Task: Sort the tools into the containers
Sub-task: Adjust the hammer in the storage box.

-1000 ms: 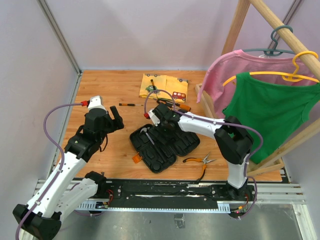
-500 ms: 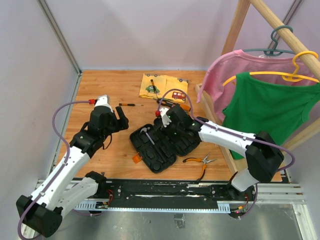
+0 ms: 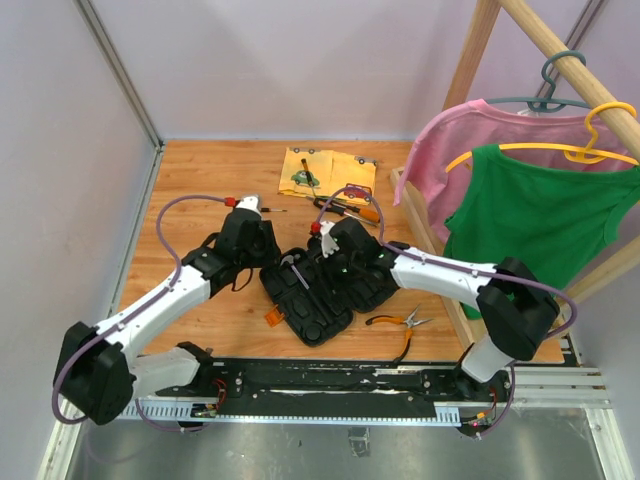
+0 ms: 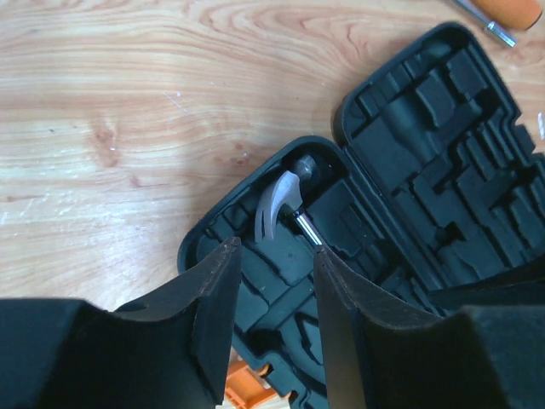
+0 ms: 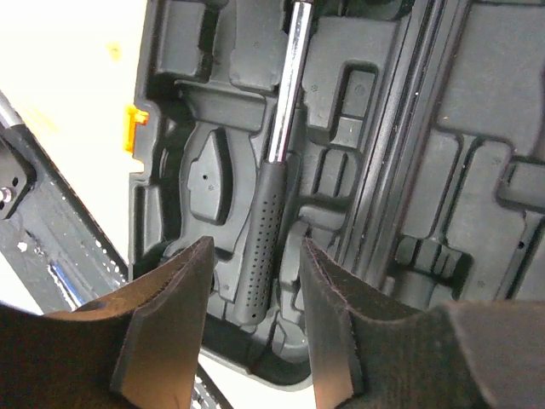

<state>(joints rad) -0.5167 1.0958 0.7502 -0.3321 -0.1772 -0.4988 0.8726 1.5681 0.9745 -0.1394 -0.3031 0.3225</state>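
Underneath, the claw hammer (image 5: 266, 213) lies in the tool case (image 5: 477, 128), its handle framed by the right gripper (image 5: 254, 247), jaws apart; left gripper (image 4: 274, 249) likewise parted.

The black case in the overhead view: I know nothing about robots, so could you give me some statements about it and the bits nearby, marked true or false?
1. The case lies open on the table. True.
2. The hammer lies inside the case. True.
3. The pliers are stowed in the case. False: they lie on the table beside it, outside its rim.
4. The latch on the case is green. False: it is orange.
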